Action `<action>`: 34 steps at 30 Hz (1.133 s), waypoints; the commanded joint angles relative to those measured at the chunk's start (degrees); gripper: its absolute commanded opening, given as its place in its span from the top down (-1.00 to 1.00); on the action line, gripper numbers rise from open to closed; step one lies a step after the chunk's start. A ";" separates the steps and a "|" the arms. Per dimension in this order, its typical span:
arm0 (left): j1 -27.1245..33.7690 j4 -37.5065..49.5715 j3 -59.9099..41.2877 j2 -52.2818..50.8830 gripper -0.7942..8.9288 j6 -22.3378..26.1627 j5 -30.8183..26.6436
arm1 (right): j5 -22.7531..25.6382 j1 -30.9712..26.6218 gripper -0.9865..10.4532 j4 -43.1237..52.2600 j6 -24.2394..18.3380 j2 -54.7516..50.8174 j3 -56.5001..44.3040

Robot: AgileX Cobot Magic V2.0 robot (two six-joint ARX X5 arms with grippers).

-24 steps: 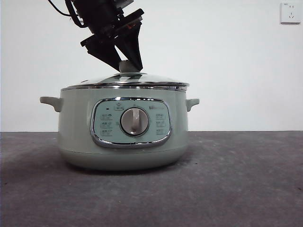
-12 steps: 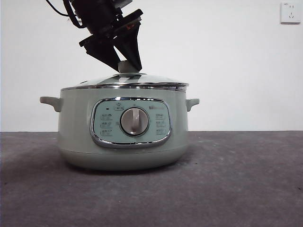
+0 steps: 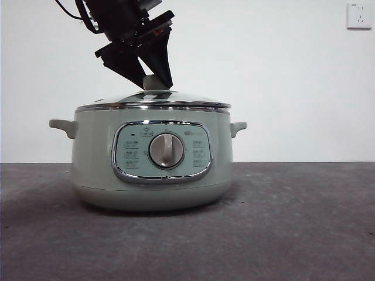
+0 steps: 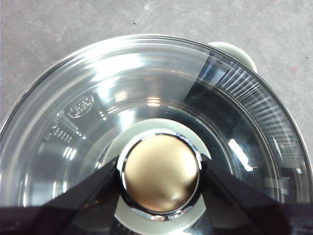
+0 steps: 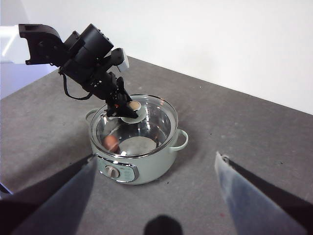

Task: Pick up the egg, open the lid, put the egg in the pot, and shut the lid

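Note:
The sage-green pot (image 3: 94,170) stands mid-table with its dial facing the front view. The glass lid (image 3: 176,98) lies on its rim. My left gripper (image 3: 153,79) comes down from the upper left and is shut on the lid's knob (image 4: 160,176), one black jaw on each side. In the right wrist view the egg (image 5: 112,142) shows reddish-brown through the glass, inside the pot (image 5: 146,171) near its left wall. My right gripper (image 5: 155,156) hangs open and empty, high above the table and well away from the pot.
A small side handle (image 3: 63,126) sticks out on each side of the pot. A white wall socket (image 3: 358,16) sits high on the back wall. Grey tabletop (image 3: 293,222) spreads around the pot.
My left gripper has crept slightly to the left with the knob in its jaws. The lid has shifted a little left with it. The pot has not moved.

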 commanded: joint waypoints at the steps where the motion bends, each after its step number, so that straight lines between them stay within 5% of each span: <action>1: 0.20 -2.29 -1.40 0.33 0.85 1.68 -0.55 | 0.26 0.04 0.11 -1.38 0.37 -0.20 -0.50; 34: 0.79 -6.10 1.70 -3.02 0.85 3.19 -0.59 | 0.24 0.04 0.11 -1.38 0.42 -0.20 -3.93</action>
